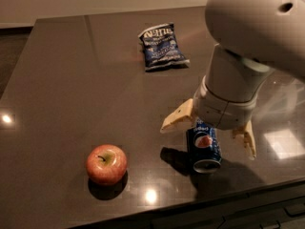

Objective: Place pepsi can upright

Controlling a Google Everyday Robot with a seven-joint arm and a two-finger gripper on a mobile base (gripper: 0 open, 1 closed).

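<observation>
The pepsi can lies on its side on the dark table, near the front edge, with its silver end facing the front. My gripper hangs directly above the can with its two tan fingers spread open, one finger to the can's left and the other to its right. The fingers straddle the can without closing on it. The arm's white wrist hides the far end of the can.
A red apple sits at the front left of the can. A blue chip bag lies flat farther back. The table's front edge runs just below the can.
</observation>
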